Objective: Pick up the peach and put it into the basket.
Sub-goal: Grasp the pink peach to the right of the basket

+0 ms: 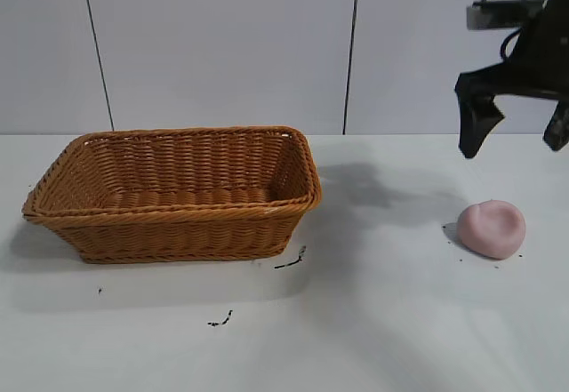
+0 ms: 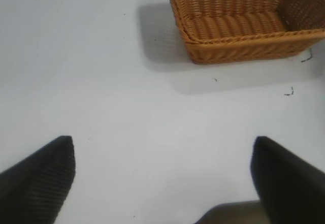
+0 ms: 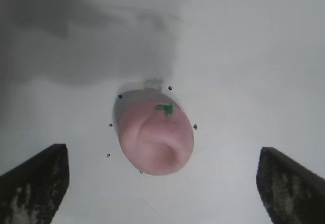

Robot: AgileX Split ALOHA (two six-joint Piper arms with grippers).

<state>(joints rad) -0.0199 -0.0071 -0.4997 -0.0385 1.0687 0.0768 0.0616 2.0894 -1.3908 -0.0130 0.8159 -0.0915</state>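
One peach (image 3: 155, 140) — below spread right tool (image 3: 161, 183)

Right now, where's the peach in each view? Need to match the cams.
Exterior view: peach on the white table at right, below the right hand, well apart from the basket.
Left wrist view: not in it; only the basket and table.
Right wrist view: peach centred between the open fingers.
Shared landmark: the white table; the basket links exterior and left wrist views.
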